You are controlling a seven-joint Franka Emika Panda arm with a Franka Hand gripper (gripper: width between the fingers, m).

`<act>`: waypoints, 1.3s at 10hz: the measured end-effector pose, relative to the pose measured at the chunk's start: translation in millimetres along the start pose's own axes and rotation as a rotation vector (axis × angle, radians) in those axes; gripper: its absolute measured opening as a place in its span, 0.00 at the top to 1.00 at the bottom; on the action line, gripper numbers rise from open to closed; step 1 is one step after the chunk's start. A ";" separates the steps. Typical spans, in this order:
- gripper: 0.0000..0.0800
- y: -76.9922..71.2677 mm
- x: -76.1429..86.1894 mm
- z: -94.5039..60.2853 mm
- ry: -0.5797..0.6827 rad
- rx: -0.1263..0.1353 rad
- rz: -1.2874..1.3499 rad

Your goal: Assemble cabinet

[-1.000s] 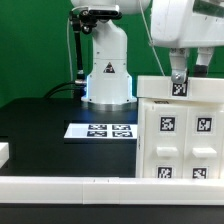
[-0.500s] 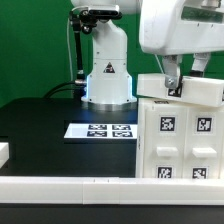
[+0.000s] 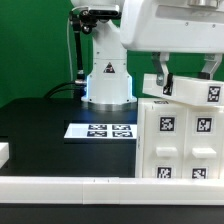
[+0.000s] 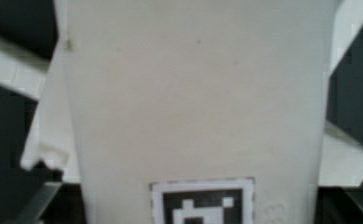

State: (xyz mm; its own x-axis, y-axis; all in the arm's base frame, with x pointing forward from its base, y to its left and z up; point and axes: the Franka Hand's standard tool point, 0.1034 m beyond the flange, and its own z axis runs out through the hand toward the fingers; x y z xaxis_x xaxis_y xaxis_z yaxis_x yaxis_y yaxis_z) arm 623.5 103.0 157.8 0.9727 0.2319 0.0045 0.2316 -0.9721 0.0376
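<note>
The cabinet, a large white box with square tags on its front, stands at the exterior view's right. My gripper is right above it, its dark fingers on either side of a white tagged panel. It holds the panel tilted just above the cabinet's top edge. In the wrist view the white panel fills the picture, with one tag at the jaws. The fingers themselves are almost hidden there.
The marker board lies on the black table in the middle. The arm's white base stands behind it. A white rail runs along the front edge, and a small white part sits at the far left.
The gripper has turned almost in place. The white panel, which lay flat on the cabinet's top, has turned with it and is now tilted.
</note>
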 end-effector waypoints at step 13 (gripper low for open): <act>0.31 1.6 1.1 1.7 0.008 0.100 1.226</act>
State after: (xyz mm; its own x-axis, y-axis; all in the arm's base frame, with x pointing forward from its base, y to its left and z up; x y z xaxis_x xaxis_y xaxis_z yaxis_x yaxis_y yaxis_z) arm 624.9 101.6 156.2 0.5477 -0.8366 -0.0109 -0.8348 -0.5457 -0.0728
